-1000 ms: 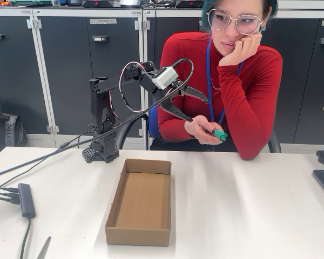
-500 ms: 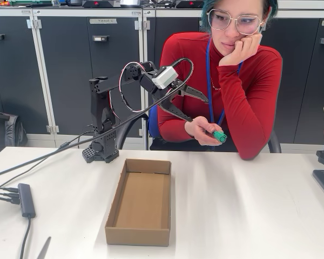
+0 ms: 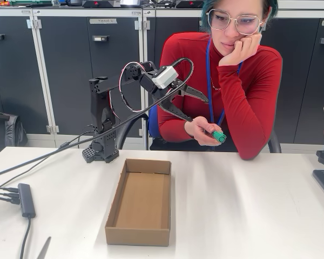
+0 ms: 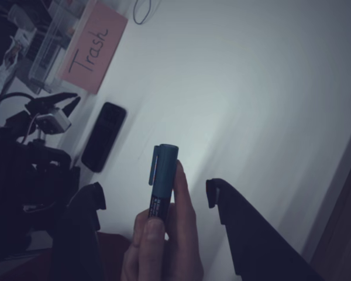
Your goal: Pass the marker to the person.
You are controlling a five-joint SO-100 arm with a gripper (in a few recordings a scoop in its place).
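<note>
One cardboard box [image 3: 140,200] on table [image 3: 248,205], empty; one marker [image 3: 218,135] in person's hand [image 3: 203,129]; gripper [image 3: 190,106] wide open, holding nothing.

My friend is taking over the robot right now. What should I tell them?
Robot hand: open and holding nothing, raised above the table's back edge in front of the person.
Marker: in the person's hand, green cap poking out; in the wrist view it sits between the open fingers but apart from them.
Cardboard box: on the table, nothing inside.
Done: the marker is with the person.
Left: probably just pulling the arm back.
</note>
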